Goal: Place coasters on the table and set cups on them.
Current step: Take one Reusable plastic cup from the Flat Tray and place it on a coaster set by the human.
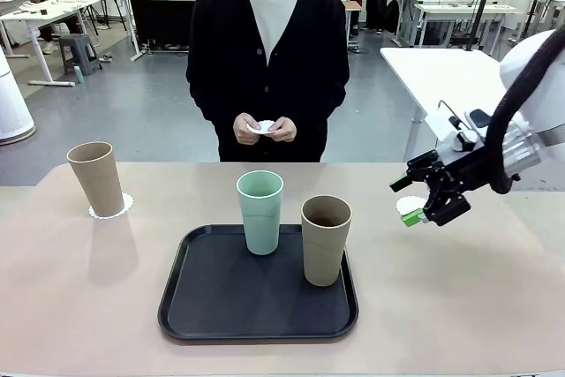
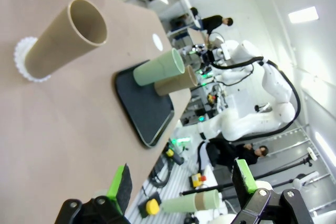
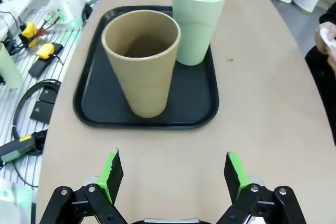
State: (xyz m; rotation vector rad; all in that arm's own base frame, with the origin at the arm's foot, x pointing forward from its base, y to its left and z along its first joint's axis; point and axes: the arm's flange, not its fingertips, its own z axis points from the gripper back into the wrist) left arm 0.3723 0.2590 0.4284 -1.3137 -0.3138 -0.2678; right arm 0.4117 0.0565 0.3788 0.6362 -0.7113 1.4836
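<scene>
One tan cup point(image 1: 95, 178) point(image 2: 63, 38) stands on a white lace-edged coaster point(image 1: 110, 207) point(image 2: 23, 59) at the table's far left. The mint cup point(image 1: 260, 212) point(image 3: 197, 19) and the other tan cup point(image 1: 326, 240) point(image 3: 142, 61) stand on the black tray point(image 1: 256, 293). A second coaster point(image 1: 409, 207) point(image 2: 157, 42) lies on the table point(image 1: 459, 289) at the right, just behind my right gripper point(image 1: 408, 200) point(image 3: 173, 174), which hangs open and holds nothing. The person's hands hold a third coaster point(image 1: 265, 126). My left gripper point(image 2: 181, 182) is open, raised beside the table's left end.
The tray point(image 3: 199, 114) takes up the table's middle. The person stands at the far edge, hands point(image 1: 260, 128) at waist height. Bare tabletop lies between the tray and the right-hand coaster and in front of the left cup. Cables and tools lie on a slatted metal surface beyond the near edge.
</scene>
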